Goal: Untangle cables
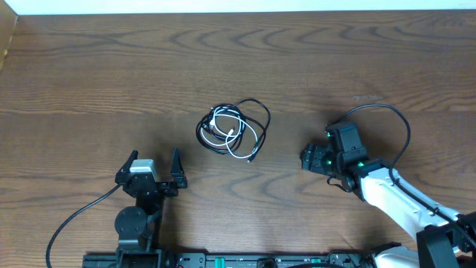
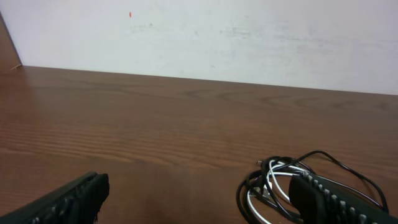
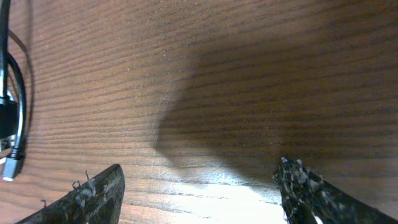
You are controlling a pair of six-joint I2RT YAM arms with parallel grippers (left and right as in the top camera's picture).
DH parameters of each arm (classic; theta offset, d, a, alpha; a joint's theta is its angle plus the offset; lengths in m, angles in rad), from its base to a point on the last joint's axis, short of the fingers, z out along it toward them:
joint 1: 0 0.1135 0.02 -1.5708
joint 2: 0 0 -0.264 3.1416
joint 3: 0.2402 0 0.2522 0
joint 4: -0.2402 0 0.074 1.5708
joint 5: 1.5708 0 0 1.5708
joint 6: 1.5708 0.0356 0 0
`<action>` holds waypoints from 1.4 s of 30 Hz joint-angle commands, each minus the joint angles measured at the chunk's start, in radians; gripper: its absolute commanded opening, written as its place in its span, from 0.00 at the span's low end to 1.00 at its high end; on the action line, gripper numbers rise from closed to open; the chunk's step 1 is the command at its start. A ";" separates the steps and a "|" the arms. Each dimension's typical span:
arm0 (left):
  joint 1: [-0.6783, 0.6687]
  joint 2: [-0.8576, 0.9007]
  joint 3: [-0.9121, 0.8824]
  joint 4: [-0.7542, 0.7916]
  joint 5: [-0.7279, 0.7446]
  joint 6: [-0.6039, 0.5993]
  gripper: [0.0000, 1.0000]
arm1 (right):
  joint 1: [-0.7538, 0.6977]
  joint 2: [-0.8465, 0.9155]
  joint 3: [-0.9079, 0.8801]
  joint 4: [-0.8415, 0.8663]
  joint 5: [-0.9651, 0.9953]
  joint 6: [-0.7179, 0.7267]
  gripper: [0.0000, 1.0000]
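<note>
Both grippers are empty right now. The left gripper [image 1: 154,161] has its jaws spread wide at lower left of the overhead frame, and the right gripper [image 3: 199,186] has its jaws well apart too. The cables [image 1: 233,131] sit in one knotted heap mid-frame, touching neither. My worry is pinching several strands at once, so the whole clump just drags. I can't really tell which loop crosses which, so a blind pull could tighten it.

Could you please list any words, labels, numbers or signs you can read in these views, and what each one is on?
None can be read.
A faint pale mark on the table is too blurred to tell whether it is writing.
The cables and the wall show no lettering.
</note>
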 commanded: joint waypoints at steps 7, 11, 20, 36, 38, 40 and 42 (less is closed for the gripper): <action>-0.003 -0.006 -0.014 -0.036 0.013 0.018 0.98 | 0.061 0.030 -0.046 0.031 0.103 0.023 0.69; -0.003 -0.006 -0.014 -0.036 0.013 0.018 0.98 | 0.077 0.030 -0.044 0.042 0.084 0.024 0.11; -0.003 -0.006 -0.014 -0.036 0.013 0.018 0.98 | 0.090 0.029 0.177 -0.236 0.077 -0.014 0.01; -0.003 -0.006 -0.014 -0.036 0.013 0.018 0.98 | 0.264 0.047 0.583 -0.467 0.176 -0.045 0.15; -0.003 -0.006 -0.014 -0.036 0.013 0.018 0.98 | 0.290 0.070 0.583 -0.447 0.219 -0.045 0.22; -0.003 -0.006 -0.014 -0.036 0.013 0.018 0.98 | 0.314 0.103 0.583 -0.422 0.242 -0.045 0.29; -0.003 -0.006 -0.014 -0.036 0.013 0.018 0.98 | 0.332 0.148 0.583 -0.389 0.241 -0.045 0.45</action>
